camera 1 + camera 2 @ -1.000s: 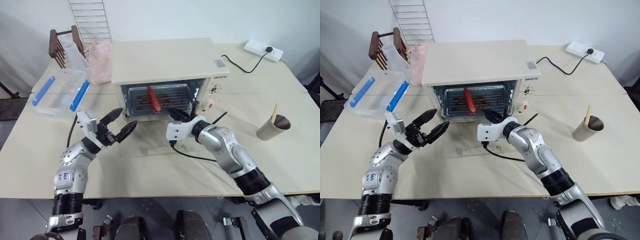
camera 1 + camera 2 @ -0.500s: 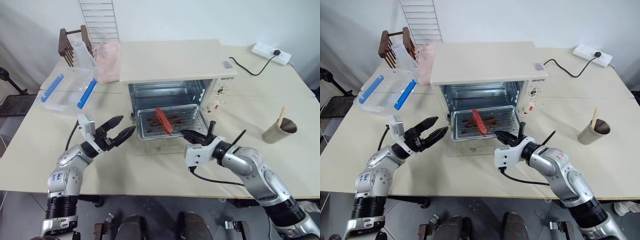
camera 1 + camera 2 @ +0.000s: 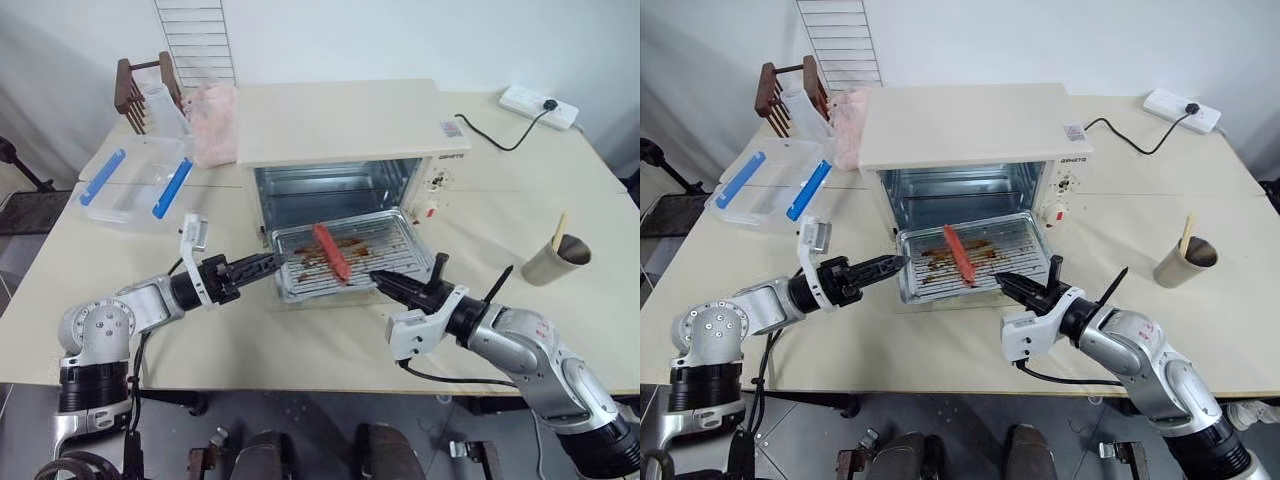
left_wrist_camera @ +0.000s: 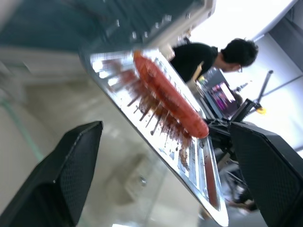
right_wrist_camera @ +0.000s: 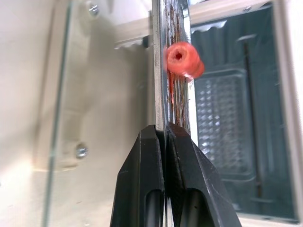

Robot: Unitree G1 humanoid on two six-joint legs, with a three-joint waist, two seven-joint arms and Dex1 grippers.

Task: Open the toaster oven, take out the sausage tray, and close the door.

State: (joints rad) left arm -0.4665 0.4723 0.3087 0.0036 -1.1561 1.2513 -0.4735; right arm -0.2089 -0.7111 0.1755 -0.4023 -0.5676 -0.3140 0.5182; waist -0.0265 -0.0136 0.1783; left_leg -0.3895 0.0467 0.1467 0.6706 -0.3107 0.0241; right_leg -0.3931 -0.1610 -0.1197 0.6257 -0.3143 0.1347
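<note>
Right claw (image 3: 1002, 282) pinches the front rim of the flat ribbed silver sausage tray (image 3: 975, 257); left claw (image 4: 161, 165) gapes wide. Keep your pull level, or the red sausage (image 3: 959, 255) rolls.

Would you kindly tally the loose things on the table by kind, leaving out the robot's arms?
Toaster oven: 1
Sausage tray: 1
Sausage: 1
Clear plastic box with blue clips: 1
Wooden rack: 1
Metal cup with a wooden stick in it: 1
Power strip: 1
Pink cloth: 1
Total: 8
</note>
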